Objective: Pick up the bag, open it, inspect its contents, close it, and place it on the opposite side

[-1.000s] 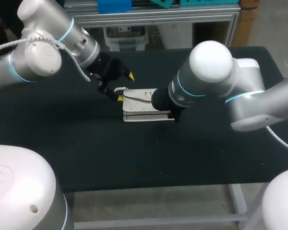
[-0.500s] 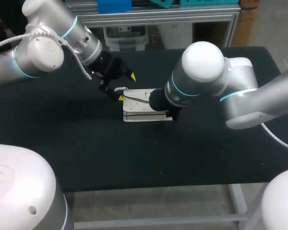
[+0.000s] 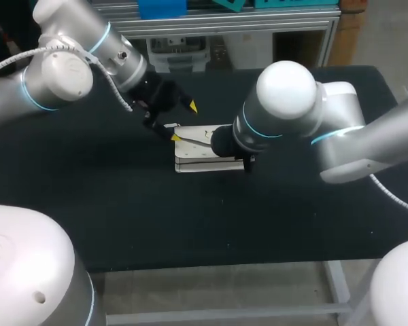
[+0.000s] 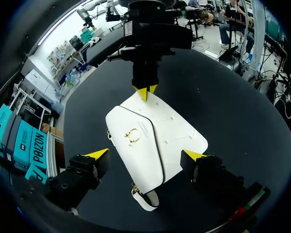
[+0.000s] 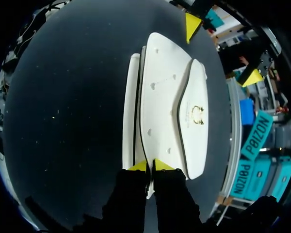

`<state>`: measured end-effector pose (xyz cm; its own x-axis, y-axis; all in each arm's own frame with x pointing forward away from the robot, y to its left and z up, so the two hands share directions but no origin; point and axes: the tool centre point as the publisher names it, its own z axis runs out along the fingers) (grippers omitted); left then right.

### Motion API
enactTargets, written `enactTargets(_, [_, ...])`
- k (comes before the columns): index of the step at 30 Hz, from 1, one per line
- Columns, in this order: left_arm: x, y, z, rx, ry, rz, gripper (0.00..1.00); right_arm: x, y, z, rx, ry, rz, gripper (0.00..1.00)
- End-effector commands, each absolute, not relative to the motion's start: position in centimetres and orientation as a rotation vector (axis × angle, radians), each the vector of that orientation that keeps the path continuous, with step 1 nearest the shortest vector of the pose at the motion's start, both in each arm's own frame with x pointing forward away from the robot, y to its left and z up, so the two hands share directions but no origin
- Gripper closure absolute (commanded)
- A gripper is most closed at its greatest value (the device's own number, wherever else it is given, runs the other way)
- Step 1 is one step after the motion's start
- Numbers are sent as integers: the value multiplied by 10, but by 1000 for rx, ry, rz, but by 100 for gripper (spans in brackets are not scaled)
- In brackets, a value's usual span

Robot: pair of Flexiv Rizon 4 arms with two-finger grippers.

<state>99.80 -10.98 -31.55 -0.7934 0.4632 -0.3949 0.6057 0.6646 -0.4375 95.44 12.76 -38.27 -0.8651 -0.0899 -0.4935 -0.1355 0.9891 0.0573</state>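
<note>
White bag (image 3: 200,155) lying flat on the desk (image 3: 122,204), right fingers (image 5: 138,166) pinched narrow on one end of the bag, left fingers (image 4: 98,154) spread wide over its opposite end.

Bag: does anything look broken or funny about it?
Nothing stands out. The white bag lies flat on the black table with its flap shut, and no tear or spill shows. The right end effector pinches one edge. The left end effector stands open at the other end.

Right gripper (image 5: 149,166) pinches the white bag (image 5: 160,97) at its edge.
</note>
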Motion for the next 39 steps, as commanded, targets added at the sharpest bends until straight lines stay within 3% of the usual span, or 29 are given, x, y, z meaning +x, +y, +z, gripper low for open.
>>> enactTargets(1, [985,-107,-322,855,2521,-863,0,951,131,-390,-147,2606,116,100])
enactTargets(28, [977,-130,-331,877,2354,-902,0,942,138,-394,-162,2416,77,100])
enactTargets(33, [978,-133,-333,892,2296,-885,31,940,139,-393,-178,2364,70,100])
enactTargets(37, [979,-135,-336,916,2267,-868,40,940,139,-393,-180,2362,73,100])
enactTargets(39, [979,-136,-337,938,2257,-866,40,941,138,-394,-177,2362,74,100])
